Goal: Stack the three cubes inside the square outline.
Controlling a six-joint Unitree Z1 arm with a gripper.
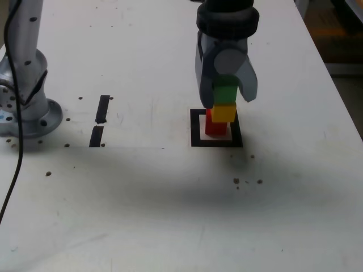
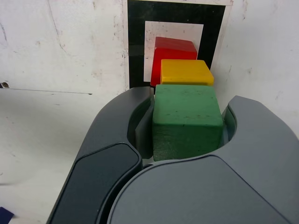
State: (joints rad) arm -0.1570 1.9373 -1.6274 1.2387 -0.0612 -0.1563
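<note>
At the exterior view's left, the arm's metal base [image 1: 25, 110] is bolted to the white table [image 1: 170, 215], with two short black bar marks [image 1: 100, 120] just beside it, unused and well apart from the work. Toward the exterior view's right lies the square outline [image 1: 197, 131], and in its white centre rests the red cube [image 1: 214, 126], the foundation of the tower. The yellow cube [image 1: 224, 112] sits on the red one, shifted slightly toward the exterior view's right, so the stack is not perfectly squared. Topping it is the green cube [image 1: 226, 90], pinched between the jaws of the gripper [image 1: 227, 93], which comes straight down from above so the block can settle flat. The wrist view shows the green cube [image 2: 187, 119] snug between the grey fingers [image 2: 117, 140], with yellow [image 2: 186, 71] and red [image 2: 174, 49] lined up beneath inside the outline [image 2: 135, 42]. Whether green already bears fully on yellow cannot be told; by the look of it, only the release remains, and the offset below calls for a gentle one
</note>
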